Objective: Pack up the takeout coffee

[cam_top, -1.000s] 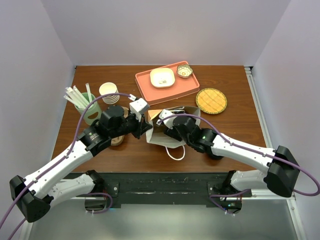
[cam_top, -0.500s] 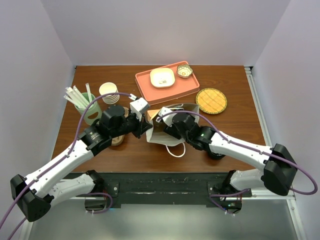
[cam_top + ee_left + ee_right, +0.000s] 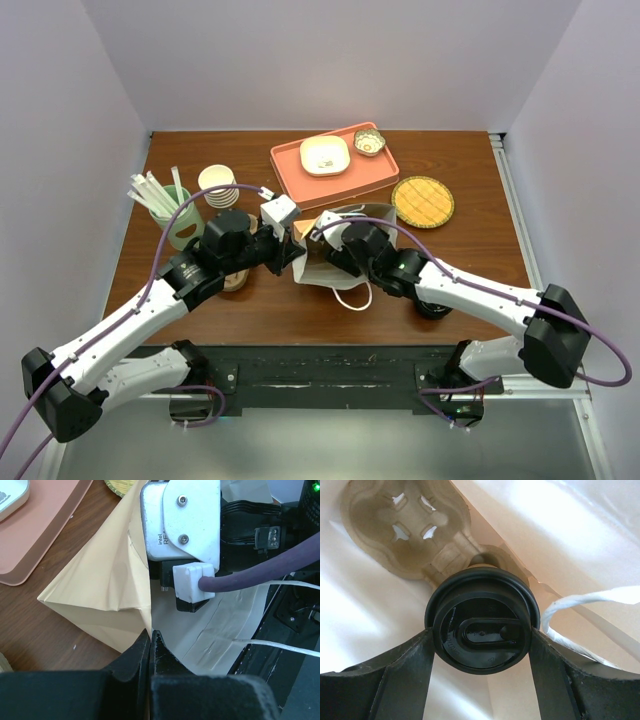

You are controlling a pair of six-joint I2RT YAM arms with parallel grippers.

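Note:
The takeout coffee (image 3: 484, 625), a cup under a round black lid, sits between my right gripper's (image 3: 482, 632) two fingers, which press on the lid's sides. It is inside the white paper bag (image 3: 380, 605), just above a pulp cup carrier (image 3: 410, 520) on the bag's bottom. In the top view the right gripper (image 3: 340, 255) reaches into the open bag (image 3: 322, 276) and the cup is hidden. My left gripper (image 3: 151, 634) is shut on the bag's edge (image 3: 110, 580), seen in the top view (image 3: 291, 250) at the bag's left side.
A salmon tray (image 3: 300, 185) with a cream dish and small bowl stands behind the bag. A woven coaster (image 3: 422, 201) lies to the right. A stack of cream cups (image 3: 217, 184) and a green mug of white sticks (image 3: 175, 225) stand at the left.
My right gripper has stayed in nearly the same place in the bag, with the coffee. The left gripper keeps its hold on the bag's edge.

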